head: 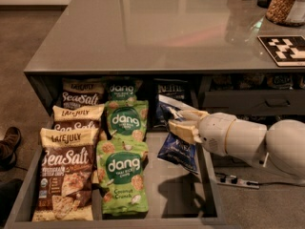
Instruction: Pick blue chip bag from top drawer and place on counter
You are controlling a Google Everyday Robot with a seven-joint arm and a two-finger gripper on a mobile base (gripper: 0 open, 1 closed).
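Observation:
My gripper (185,124) is over the right side of the open top drawer (209,175) and is shut on the upper part of the blue chip bag (177,149). The bag hangs tilted from the fingers, clear of the drawer's grey floor, and throws a shadow on it. A second navy bag (171,88) stands at the back of the drawer under the counter's edge, with only its top showing. The grey counter (157,27) spreads out above the drawer.
Green dang bags (121,173) fill the drawer's middle row and brown Late July Sea Salt bags (66,175) its left row. A tag board (285,48) and a jar (285,4) stand on the counter's right. A narrower drawer (252,101) is at right. A shoe (8,144) is at left.

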